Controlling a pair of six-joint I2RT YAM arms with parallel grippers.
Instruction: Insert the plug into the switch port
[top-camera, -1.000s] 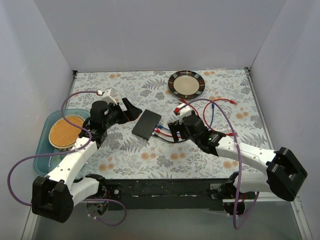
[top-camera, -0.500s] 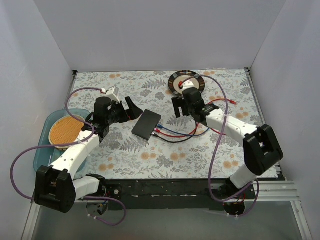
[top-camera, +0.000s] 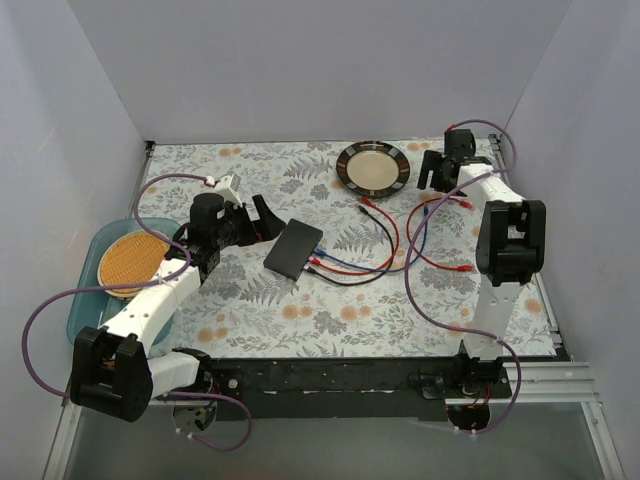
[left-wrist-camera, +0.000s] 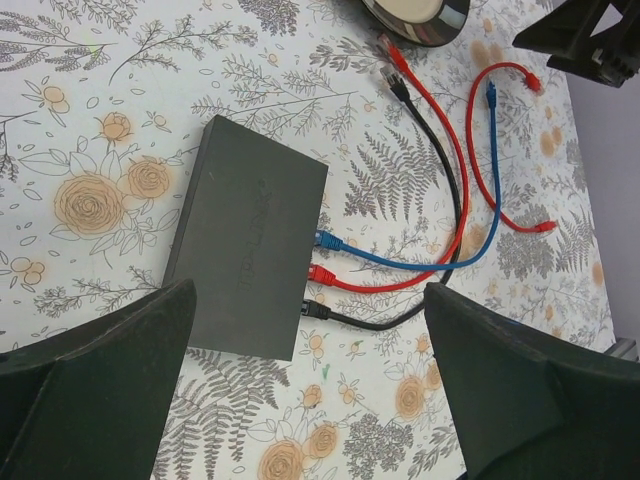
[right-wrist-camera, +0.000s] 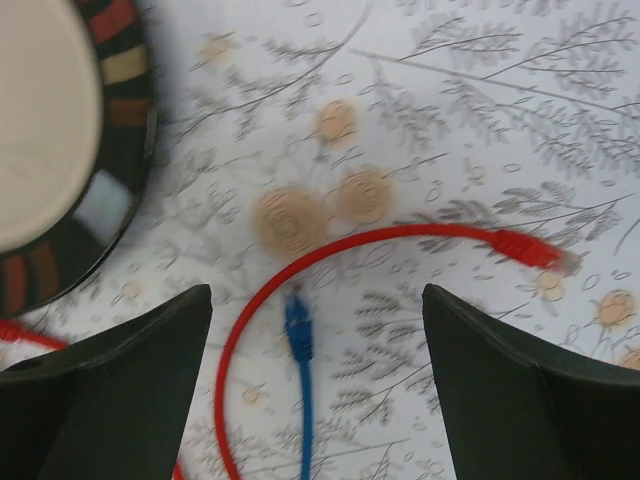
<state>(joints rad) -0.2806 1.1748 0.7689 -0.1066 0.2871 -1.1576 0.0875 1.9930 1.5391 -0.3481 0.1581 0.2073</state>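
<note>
The black switch box (top-camera: 293, 249) lies flat mid-table; it also shows in the left wrist view (left-wrist-camera: 250, 260). A blue plug (left-wrist-camera: 327, 241), a red plug (left-wrist-camera: 320, 273) and a black plug (left-wrist-camera: 315, 311) sit in ports along its right edge. My left gripper (top-camera: 262, 220) is open and empty, hovering just left of the box (left-wrist-camera: 308, 290). My right gripper (top-camera: 432, 172) is open and empty at the far right, beside the plate (top-camera: 373, 166). Below its fingers lies a loose blue plug (right-wrist-camera: 298, 330) inside a red cable loop ending in a red plug (right-wrist-camera: 530, 248).
Loose cable ends lie between box and plate: a red plug (left-wrist-camera: 388, 45) and a black plug (left-wrist-camera: 398, 85). A blue tray (top-camera: 85, 300) holding an orange round mat (top-camera: 130, 262) stands at the left edge. White walls enclose the table.
My right arm has swung from beside the switch box's right edge to the far right corner, past the plate. The left arm has barely moved. The cables stayed in the box.
</note>
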